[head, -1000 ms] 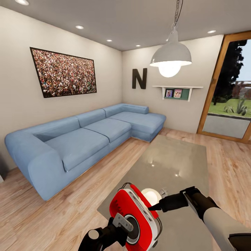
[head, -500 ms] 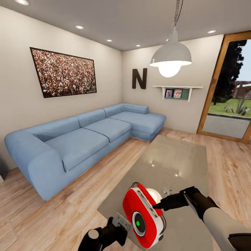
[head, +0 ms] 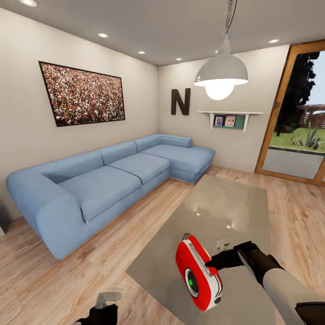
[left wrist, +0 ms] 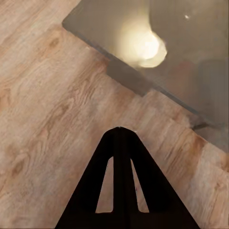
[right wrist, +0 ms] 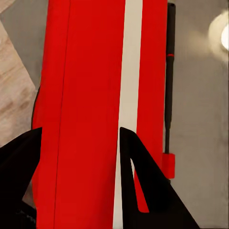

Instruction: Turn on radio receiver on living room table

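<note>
Now left end effector (head: pixel 103 301) off radio receiver (head: pixel 197 272)

red radio receiver (head: pixel 198 274) white-banded, blue sofa (head: pixel 104 178), grey table (head: pixel 225 212)

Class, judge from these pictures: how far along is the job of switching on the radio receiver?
Looks done: the radio receiver shows a green light on its dial, suggesting it is on. In hand: the right claw grips its side above the table. The left claw is shut over the wood floor. Left, perhaps: setting it down and letting go.
</note>
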Robot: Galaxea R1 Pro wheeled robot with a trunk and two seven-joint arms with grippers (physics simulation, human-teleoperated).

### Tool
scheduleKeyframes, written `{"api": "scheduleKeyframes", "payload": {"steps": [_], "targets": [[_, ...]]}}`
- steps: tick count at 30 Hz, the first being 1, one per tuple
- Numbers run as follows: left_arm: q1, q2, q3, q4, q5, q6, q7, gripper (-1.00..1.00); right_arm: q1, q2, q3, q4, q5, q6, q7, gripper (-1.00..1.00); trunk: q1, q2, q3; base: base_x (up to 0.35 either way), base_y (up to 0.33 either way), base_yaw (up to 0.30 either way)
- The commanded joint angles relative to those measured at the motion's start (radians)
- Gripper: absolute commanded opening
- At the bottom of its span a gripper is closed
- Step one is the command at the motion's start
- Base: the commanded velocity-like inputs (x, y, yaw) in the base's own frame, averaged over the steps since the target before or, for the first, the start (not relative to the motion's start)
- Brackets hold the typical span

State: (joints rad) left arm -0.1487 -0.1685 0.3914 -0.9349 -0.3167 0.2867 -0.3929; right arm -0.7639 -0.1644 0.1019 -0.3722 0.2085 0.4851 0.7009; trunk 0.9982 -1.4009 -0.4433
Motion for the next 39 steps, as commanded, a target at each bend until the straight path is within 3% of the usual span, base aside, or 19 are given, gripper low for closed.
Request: {"api": "scheduleKeyframes", "payload": {"steps": [1, 2, 3, 6, 8, 12, 16, 34, 39], "targets": [[0.000, 0.003, 0.054, 0.030, 0.001, -0.019, 0.000, -1.00, 0.000, 0.003, -0.002, 0.000, -0.017, 0.007, -0.024, -1.00, 0.000, 0.000, 0.000, 0.000, 0.000, 0.000], [0.000, 0.006, 0.098, 0.057, 0.000, -0.039, 0.000, -1.00, 0.000, 0.007, -0.002, -0.001, -0.018, 0.008, -0.045, -1.00, 0.000, 0.000, 0.000, 0.000, 0.000, 0.000], [0.000, 0.021, 0.179, 0.125, 0.000, -0.102, -0.003, -1.00, 0.000, 0.021, -0.002, -0.001, -0.018, 0.009, -0.083, -1.00, 0.000, 0.000, 0.000, 0.000, 0.000, 0.000], [0.000, 0.035, 0.208, 0.182, 0.000, -0.135, -0.004, -1.00, 0.000, 0.032, -0.002, -0.001, -0.015, 0.009, -0.099, -1.00, 0.000, 0.000, 0.000, 0.000, 0.000, 0.000], [0.000, 0.041, 0.211, 0.205, -0.002, -0.139, -0.002, -1.00, 0.000, 0.033, -0.002, -0.001, -0.015, 0.011, -0.109, -1.00, 0.000, 0.000, 0.000, 0.000, 0.000, 0.000], [0.000, 0.083, 0.205, 0.289, 0.002, -0.140, 0.000, -1.00, 0.000, 0.034, -0.002, 0.000, -0.022, 0.021, -0.213, -1.00, 0.000, 0.000, 0.000, 0.000, 0.000, 0.000], [0.000, 0.091, 0.205, 0.299, 0.007, -0.137, -0.009, -1.00, 0.000, 0.034, -0.002, 0.001, -0.027, 0.022, -0.253, -1.00, 0.000, 0.000, 0.000, 0.000, 0.000, 0.000], [0.000, 0.092, 0.204, 0.298, 0.007, -0.135, -0.006, -1.00, 0.000, 0.034, -0.004, 0.066, -0.029, 0.021, -0.248, -1.00, 0.000, 0.000, 0.000, 0.000, 0.000, 0.000], [0.000, 0.092, 0.204, 0.298, 0.007, -0.136, -0.006, -1.00, 0.000, 0.034, -0.004, 0.079, -0.029, 0.015, -0.247, -1.00, 0.019, -0.035, -0.016, 0.000, 0.000, 0.000]]}}
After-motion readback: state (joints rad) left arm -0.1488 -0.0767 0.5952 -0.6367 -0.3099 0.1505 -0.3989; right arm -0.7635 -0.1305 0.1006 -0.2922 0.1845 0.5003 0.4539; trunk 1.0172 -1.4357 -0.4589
